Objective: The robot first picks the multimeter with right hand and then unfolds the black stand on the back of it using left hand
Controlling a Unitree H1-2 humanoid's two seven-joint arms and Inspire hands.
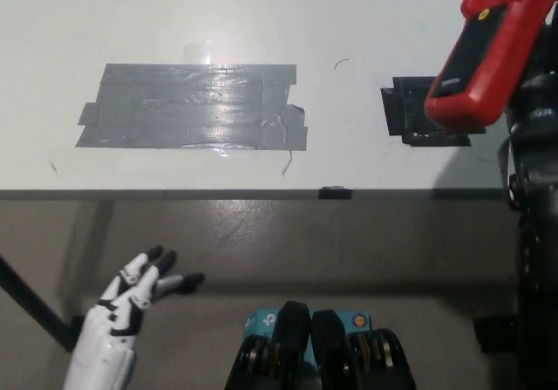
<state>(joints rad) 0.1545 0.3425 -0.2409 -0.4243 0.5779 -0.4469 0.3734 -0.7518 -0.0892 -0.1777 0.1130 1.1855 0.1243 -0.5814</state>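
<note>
The multimeter [490, 45], red with a dark panel, is up in the air at the top right, tilted with its lower end down to the left and its top cut off by the picture's edge. It hangs above the white surface [349, 23], clear of it. The black right arm rises along the right edge beneath it; the right hand [534, 89] is mostly hidden behind the meter and dark against dark, so how its fingers lie cannot be told, though nothing else carries the meter.

Just below and left of the meter's lower end a black square patch [417, 115] lies flat on the surface; the meter overlaps its right part in the picture.

A wide patch of grey tape [193, 106], several strips laid side by side, sits on the surface left of centre, well apart from the black patch. A small black mark [335, 193] sits on the surface's near edge.

The white left hand [122, 307] rests low at the lower left, in front of the surface's edge and well away from the meter. Its fingers [179, 281] are spread apart, pointing up and right, holding nothing
</note>
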